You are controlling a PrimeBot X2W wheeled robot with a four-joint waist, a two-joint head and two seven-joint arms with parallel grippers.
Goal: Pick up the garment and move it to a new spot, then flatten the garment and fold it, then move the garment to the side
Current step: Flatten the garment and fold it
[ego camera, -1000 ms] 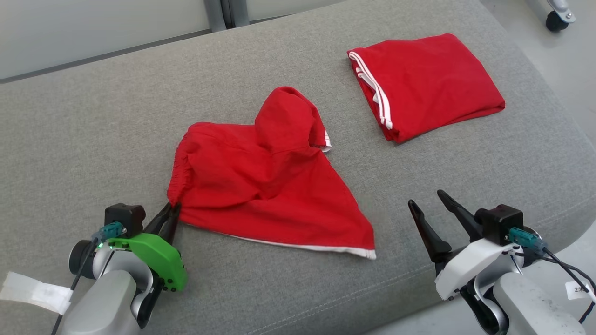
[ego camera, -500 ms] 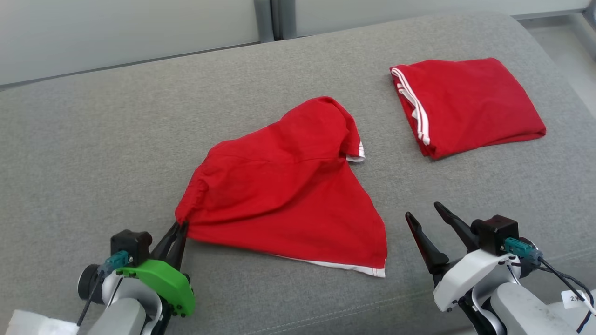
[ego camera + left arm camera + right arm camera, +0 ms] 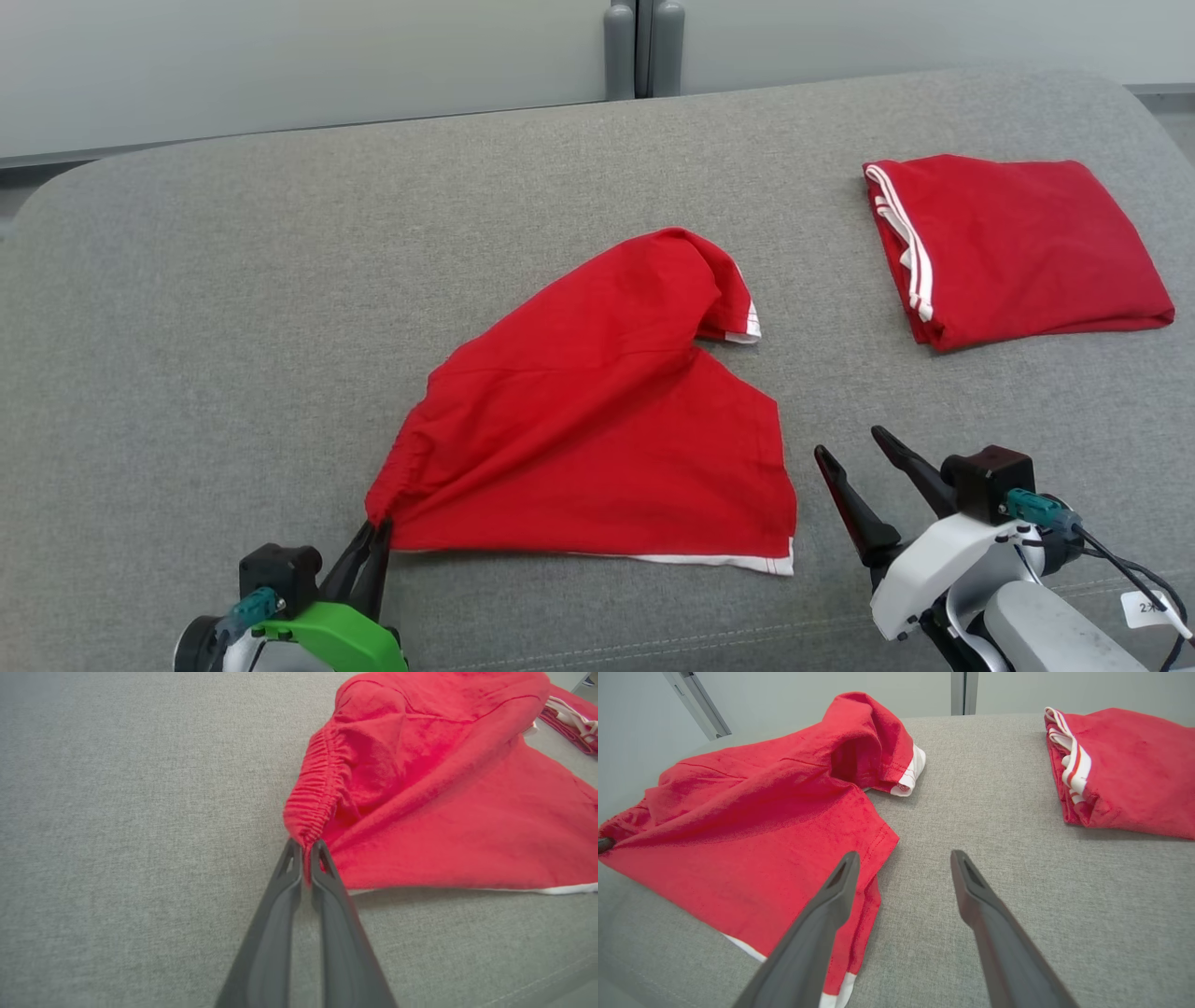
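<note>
The garment [image 3: 597,420] is a pair of red shorts with white hem trim, lying rumpled in the middle of the grey couch seat. My left gripper [image 3: 373,530] is shut on the corner of its gathered waistband [image 3: 313,807], at the cloth's near left end. One leg [image 3: 719,289] stands humped up at the far side. My right gripper [image 3: 854,446] is open just right of the shorts' near hem corner [image 3: 784,560], apart from the cloth. In the right wrist view its fingers [image 3: 831,900] hover beside that hem edge [image 3: 859,933].
A second red garment [image 3: 1013,247] lies folded at the far right of the grey couch seat [image 3: 233,308]. A pale wall with a grey post [image 3: 642,47] runs behind the seat. The seat's front edge passes just below both grippers.
The head camera has tilted and turned, shifting the whole scene. My left gripper has tightened on the waistband corner and drawn the shorts out flatter toward me. The right gripper stays open.
</note>
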